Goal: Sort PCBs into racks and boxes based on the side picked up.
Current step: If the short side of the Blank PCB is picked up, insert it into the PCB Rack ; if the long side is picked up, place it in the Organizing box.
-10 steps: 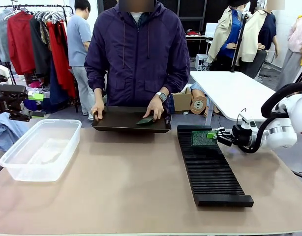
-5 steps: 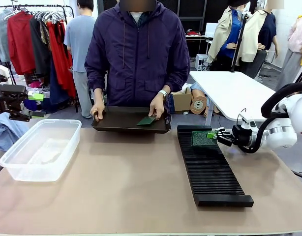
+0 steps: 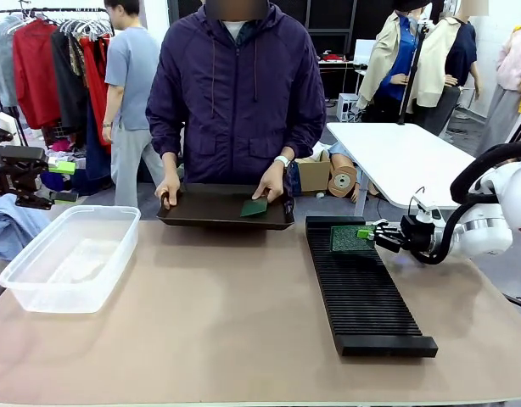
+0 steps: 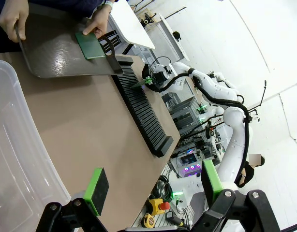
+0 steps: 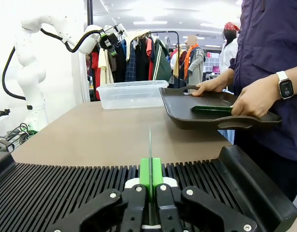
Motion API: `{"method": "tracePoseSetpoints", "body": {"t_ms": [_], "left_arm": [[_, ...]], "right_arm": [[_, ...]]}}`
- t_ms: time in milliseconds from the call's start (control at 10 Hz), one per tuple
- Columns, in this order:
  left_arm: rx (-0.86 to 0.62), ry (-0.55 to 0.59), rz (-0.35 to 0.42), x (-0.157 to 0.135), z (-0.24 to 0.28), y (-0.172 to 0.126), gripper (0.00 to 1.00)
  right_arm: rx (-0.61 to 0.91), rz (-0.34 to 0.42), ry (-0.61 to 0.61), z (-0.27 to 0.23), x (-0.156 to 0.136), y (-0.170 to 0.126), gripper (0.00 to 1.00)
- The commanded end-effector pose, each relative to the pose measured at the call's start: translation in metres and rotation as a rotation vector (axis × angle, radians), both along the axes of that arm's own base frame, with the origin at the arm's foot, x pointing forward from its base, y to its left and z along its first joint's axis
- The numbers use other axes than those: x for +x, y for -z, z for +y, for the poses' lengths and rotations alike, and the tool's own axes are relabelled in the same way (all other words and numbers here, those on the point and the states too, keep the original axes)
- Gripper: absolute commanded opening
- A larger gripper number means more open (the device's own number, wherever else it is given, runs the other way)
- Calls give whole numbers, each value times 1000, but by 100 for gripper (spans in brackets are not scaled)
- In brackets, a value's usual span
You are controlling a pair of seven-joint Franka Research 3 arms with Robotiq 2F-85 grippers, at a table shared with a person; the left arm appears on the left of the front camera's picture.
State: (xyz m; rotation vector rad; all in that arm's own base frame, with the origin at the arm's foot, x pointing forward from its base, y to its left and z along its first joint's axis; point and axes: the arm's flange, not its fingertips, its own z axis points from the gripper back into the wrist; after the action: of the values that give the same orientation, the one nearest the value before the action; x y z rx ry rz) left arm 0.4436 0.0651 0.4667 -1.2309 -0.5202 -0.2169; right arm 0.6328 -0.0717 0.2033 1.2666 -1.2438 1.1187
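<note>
My right gripper (image 3: pixel 368 233) is shut on a green PCB (image 3: pixel 350 238), holding it upright on edge over the far end of the long black ribbed rack (image 3: pixel 362 292). From the right wrist the PCB (image 5: pixel 150 150) shows edge-on between the green pads (image 5: pixel 144 175), above the rack's slots (image 5: pixel 61 188). A second PCB (image 3: pixel 254 207) lies in the black tray (image 3: pixel 210 212), with the person's hand at its edge. The clear box (image 3: pixel 70 254) stands at the left. My left gripper (image 4: pixel 153 186) hangs open and holds nothing, above the box.
The person at the far side holds the black tray by one handle at the table's far edge. Bare brown tabletop lies between the box and the rack. A white table and clothes racks stand behind.
The person's hand has shifted the PCB in the tray slightly and laid it flatter. Neither arm has moved.
</note>
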Motion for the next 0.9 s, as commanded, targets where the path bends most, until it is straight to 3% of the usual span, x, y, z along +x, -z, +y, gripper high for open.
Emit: {"method": "tracePoseSetpoints", "body": {"t_ms": [0, 800], "left_arm": [[-2, -2, 6, -1, 0, -2, 100], [-2, -2, 6, -1, 0, -2, 100]], "right_arm": [[3, -2, -2, 0, 0, -1, 0], [21, -42, 12, 3, 5, 3, 0]]}}
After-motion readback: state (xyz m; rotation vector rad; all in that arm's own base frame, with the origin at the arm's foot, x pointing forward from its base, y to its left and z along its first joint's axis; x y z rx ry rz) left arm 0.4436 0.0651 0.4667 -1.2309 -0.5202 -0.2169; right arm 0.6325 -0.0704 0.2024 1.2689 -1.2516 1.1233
